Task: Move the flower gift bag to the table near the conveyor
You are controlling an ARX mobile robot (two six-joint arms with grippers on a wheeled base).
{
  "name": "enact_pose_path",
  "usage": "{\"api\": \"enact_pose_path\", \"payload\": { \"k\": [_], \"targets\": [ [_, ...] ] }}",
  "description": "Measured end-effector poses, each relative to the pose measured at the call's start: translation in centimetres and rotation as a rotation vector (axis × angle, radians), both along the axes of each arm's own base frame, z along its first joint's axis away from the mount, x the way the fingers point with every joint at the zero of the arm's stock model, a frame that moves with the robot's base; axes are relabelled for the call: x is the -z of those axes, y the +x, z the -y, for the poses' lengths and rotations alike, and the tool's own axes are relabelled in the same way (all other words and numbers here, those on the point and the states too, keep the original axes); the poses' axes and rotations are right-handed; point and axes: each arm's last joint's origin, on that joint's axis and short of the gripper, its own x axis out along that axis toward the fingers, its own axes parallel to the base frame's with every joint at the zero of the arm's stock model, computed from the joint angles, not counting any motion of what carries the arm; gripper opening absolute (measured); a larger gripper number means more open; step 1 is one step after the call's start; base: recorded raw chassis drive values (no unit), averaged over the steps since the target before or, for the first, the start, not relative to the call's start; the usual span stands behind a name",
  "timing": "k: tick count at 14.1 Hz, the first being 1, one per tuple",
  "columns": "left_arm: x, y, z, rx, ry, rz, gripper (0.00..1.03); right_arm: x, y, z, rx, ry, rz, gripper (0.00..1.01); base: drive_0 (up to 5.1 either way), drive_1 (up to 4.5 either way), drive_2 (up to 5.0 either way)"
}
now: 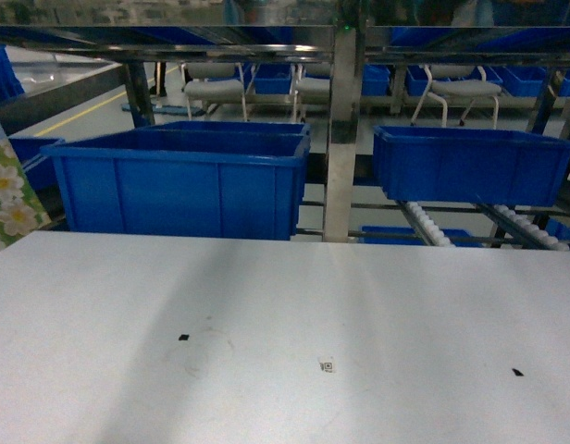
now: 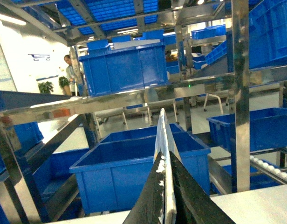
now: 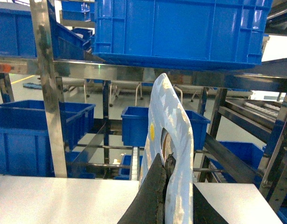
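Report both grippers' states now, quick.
Left gripper: shut on the thin white edge of the flower-print paper gift bag.
Right gripper: shut on a pale blue glossy bag.

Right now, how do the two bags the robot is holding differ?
The left bag shows only a thin pale edge, while the right bag shows a broad, shiny pale-blue side. The right bag has a cut-out handle hole and a yellow spot; the left bag shows neither. Both stand upright, pinched in shut black jaws.
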Motion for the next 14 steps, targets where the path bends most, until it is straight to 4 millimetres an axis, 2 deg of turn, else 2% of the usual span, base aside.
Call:
{"api": "enact_pose_path", "payload": {
  "k": [2,5,9,14],
  "targets": [
    [-0.01,-0.01,0.08,0.012,0.002,0.001,0.02,0.04,0.03,0.01,0.004,0.001,-0.004,0.02,-1.7,3.45,-1.7],
    [0.06,0.01,-0.02,-0.005,0.000,-0.002,0.02,0.07,0.08,-0.01,-0.002,0.000,-0.006,0.02,0.0,0.00,0.0],
    [0.02,-0.04,0.09,0.014,0.002,0.002,0.02,-0.05,-0.01,0.00,0.003,0.000,0.005,0.02,-4.8,1.92,3.1],
    [0.05,-0.02,-0.05,-0.006,0.002,-0.001,0.02,0.05,0.03,-0.01,0.000,0.000,-0.004,0.02,-0.1,-0.14,-0.1]
  ]
}}
